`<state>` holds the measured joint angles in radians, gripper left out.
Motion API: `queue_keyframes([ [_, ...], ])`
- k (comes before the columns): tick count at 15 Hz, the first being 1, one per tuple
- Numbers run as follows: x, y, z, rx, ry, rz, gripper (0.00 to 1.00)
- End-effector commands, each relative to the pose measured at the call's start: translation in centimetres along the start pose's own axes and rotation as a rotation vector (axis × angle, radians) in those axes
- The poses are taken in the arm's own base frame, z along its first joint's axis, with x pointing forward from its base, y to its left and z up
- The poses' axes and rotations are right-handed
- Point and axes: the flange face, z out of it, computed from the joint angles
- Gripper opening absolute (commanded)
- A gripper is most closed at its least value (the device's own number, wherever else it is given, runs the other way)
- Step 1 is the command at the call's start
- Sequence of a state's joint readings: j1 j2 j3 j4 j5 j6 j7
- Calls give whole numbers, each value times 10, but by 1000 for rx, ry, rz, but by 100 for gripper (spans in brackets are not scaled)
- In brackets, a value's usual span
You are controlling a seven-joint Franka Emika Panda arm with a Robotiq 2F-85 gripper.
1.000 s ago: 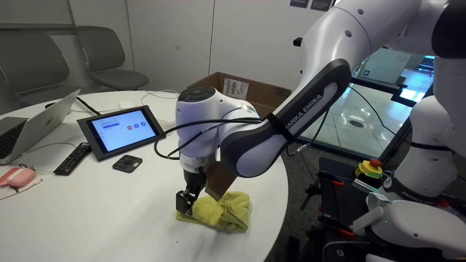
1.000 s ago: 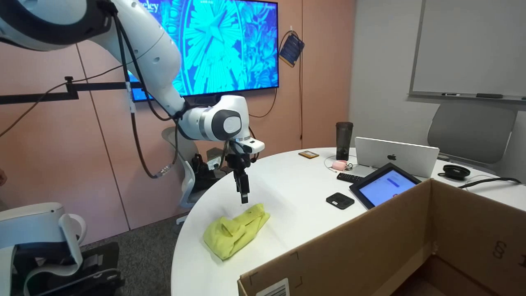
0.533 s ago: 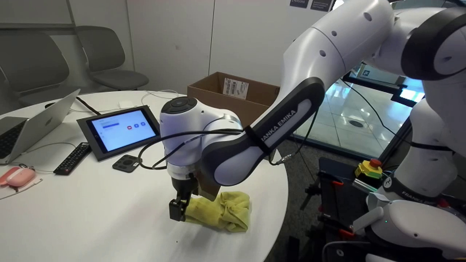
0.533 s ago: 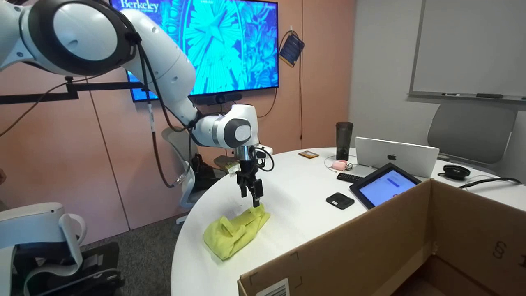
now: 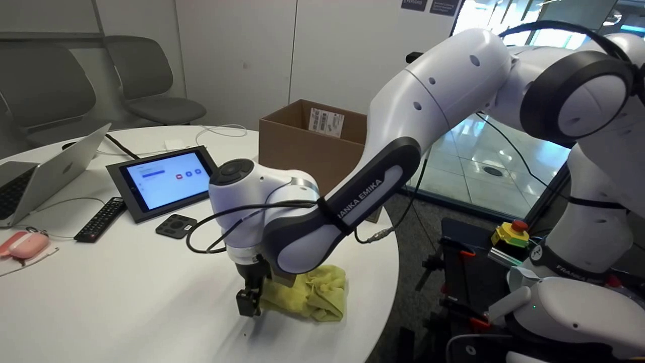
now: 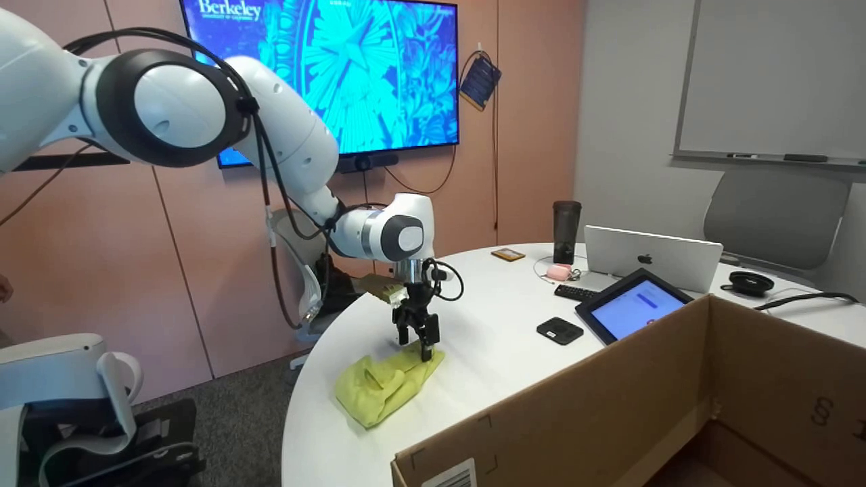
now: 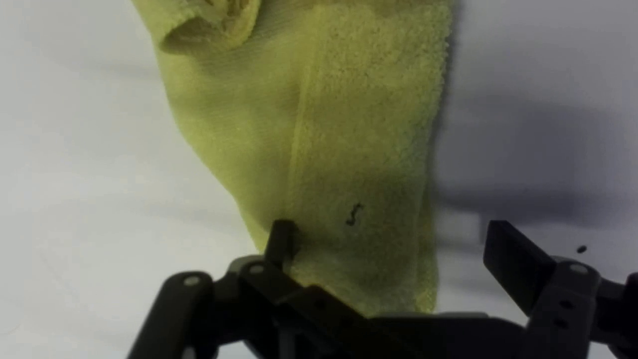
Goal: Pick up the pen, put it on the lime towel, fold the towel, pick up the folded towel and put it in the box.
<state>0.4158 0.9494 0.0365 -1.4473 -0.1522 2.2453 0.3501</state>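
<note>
While the lime towel [image 6: 379, 392] lies bunched at left on the surface [image 6: 487, 338] in an exterior view, the claw [image 6: 415, 348] stands low over its far right end, spread wide in the wrist view, nothing held; contact unclear. Farther right, nearer: cardboard box [image 6: 575, 406].

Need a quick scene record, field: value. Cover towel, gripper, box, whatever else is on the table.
towel: lime, bunched at one end, on the white table
gripper: open at the towel's flatter end; contact unclear
box: cardboard, open-topped; towel outside it
pen: not visible
also on table: tablet, remote, laptop
</note>
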Motion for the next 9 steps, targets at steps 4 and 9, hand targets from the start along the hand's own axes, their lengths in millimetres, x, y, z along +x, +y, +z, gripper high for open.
queue_keyframes([
  [4, 14, 0, 11, -20, -35, -6, 100],
  [9, 17, 2, 7, -19, -37, 8, 58],
])
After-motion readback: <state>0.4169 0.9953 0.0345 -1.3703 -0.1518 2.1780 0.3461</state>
